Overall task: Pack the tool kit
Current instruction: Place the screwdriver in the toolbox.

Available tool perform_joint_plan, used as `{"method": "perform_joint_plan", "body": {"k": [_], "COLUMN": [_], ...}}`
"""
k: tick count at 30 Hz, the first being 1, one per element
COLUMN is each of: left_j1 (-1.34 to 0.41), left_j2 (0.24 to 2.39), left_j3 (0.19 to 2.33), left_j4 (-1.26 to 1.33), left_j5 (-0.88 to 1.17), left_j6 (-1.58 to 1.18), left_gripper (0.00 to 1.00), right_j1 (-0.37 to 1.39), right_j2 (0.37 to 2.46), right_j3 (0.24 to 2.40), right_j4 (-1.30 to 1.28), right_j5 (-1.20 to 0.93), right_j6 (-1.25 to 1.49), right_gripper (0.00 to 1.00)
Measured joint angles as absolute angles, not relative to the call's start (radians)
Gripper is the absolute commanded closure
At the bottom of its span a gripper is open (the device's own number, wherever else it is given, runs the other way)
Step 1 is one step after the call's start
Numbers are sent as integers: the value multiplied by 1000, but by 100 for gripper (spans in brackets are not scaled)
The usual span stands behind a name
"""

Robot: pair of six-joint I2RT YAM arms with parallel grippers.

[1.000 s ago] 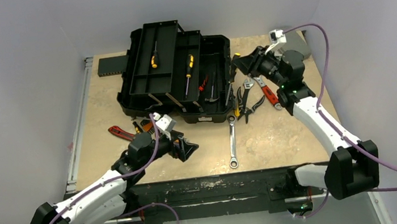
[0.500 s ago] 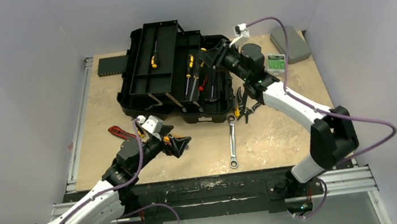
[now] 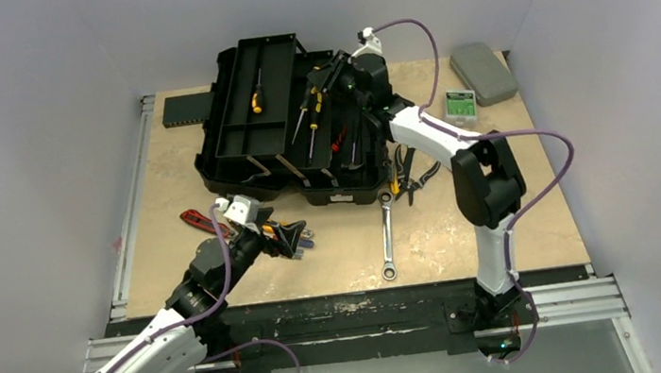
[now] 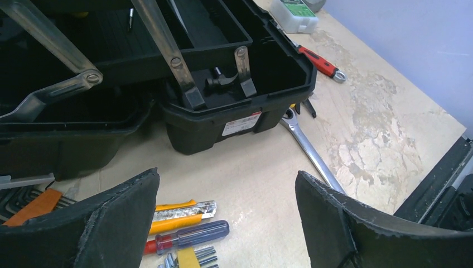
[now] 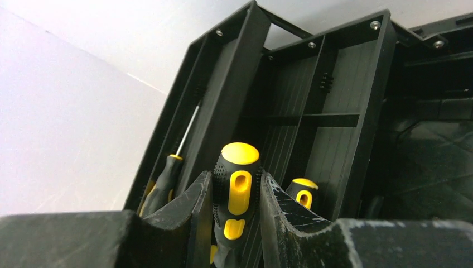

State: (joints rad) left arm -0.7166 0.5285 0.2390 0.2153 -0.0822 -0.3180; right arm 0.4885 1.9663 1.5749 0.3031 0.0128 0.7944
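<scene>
Visibly open black toolbox [image 3: 239, 172], trays [image 3: 244, 129] fanned out; yellow-handled screwdrivers [image 3: 255, 101], seemingly three

Two white-and-black arms
Left arm [image 3: 137, 348] and right arm [image 3: 429, 131] share white link shells, black joints, looping purple cables [image 3: 406, 21] and scuffed black jaws.

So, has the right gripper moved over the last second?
Yes. The right gripper has swung left, from over the table right of the toolbox to above its open trays, shut on a screwdriver.
</scene>
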Motion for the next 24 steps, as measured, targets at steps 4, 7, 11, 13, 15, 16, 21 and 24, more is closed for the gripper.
{"method": "perform_joint_plan", "body": {"k": [4, 7, 11, 13, 15, 16, 21, 24], "left_j1": [-717, -717, -717, -717, -717, -717, -717, -717], "left_j2": [531, 535, 546, 549, 551, 552, 553, 561], "left_j3": [239, 239, 239, 239, 239, 239, 239, 239], "left_j4": [211, 208, 208, 208, 205, 203, 200, 201], "left_j5": [-83, -83, -82, -82, -82, -82, -79, -71], "left_j6": [-318, -318, -318, -317, -317, -317, -311, -310], "left_gripper": [12, 11, 11, 11, 11, 11, 8, 8], "right_j1": [494, 501, 511, 512, 513, 513, 510, 511], "right_j2": [2057, 2108, 2141, 2141, 2140, 2140, 2067, 1931], "right_j3": [1658, 1728, 1773, 1773, 1773, 1773, 1721, 1605], "right_j4": [285, 259, 233, 219, 201, 192, 156, 137], "right_j5": [6, -7, -28, -38, -41, -39, -39, -15], "right_j6": [805, 798, 779, 768, 752, 744, 701, 656], "right_gripper": [100, 87, 53, 36, 31, 30, 30, 30]}}
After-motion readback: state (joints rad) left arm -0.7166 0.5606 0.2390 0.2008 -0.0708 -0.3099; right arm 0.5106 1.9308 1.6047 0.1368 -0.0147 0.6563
